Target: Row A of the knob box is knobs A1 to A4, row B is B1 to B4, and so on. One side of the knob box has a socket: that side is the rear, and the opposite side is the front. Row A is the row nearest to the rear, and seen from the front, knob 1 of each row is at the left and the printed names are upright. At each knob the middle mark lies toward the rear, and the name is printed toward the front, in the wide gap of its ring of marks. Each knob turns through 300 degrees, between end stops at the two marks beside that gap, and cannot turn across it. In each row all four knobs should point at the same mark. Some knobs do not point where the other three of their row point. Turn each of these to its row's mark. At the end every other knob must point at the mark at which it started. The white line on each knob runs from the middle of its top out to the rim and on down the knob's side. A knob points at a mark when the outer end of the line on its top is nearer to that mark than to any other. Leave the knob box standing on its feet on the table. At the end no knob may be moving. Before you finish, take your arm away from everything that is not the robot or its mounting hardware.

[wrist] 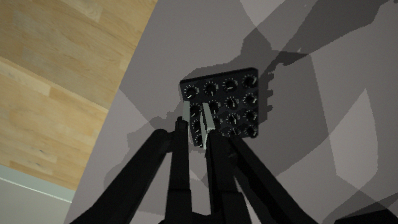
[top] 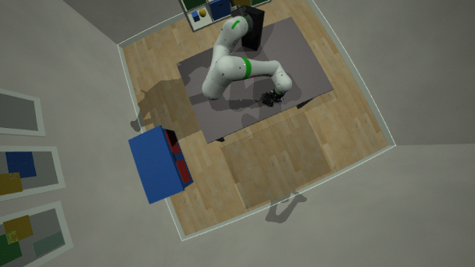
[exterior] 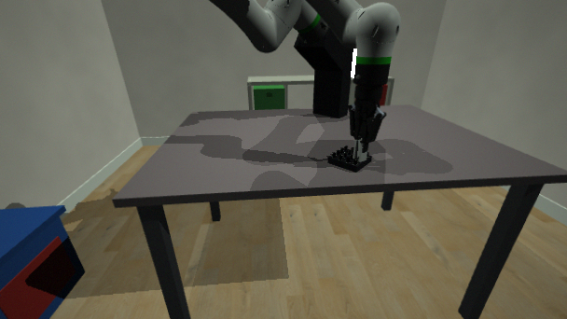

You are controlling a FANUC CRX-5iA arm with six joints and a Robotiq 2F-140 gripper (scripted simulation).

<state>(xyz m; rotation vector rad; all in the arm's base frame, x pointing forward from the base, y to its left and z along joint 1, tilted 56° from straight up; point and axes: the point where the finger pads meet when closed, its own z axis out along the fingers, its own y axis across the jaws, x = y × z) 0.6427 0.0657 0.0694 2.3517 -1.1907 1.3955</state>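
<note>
The black knob box stands on the grey table, near its front edge in the exterior view, and shows small from above. Its knobs are black with thin white lines; the printed names are too small to read. My gripper points straight down over the box's column at the left of the wrist view. Its two pale fingertips stand on either side of one knob in that column, a little apart, with a narrow gap to the knob. That knob's white line is hidden by the fingers.
The table's edge runs close to the box, with wooden floor beyond. The arm's black base stands at the back of the table. A blue cabinet stands on the floor to the left, and a shelf against the back wall.
</note>
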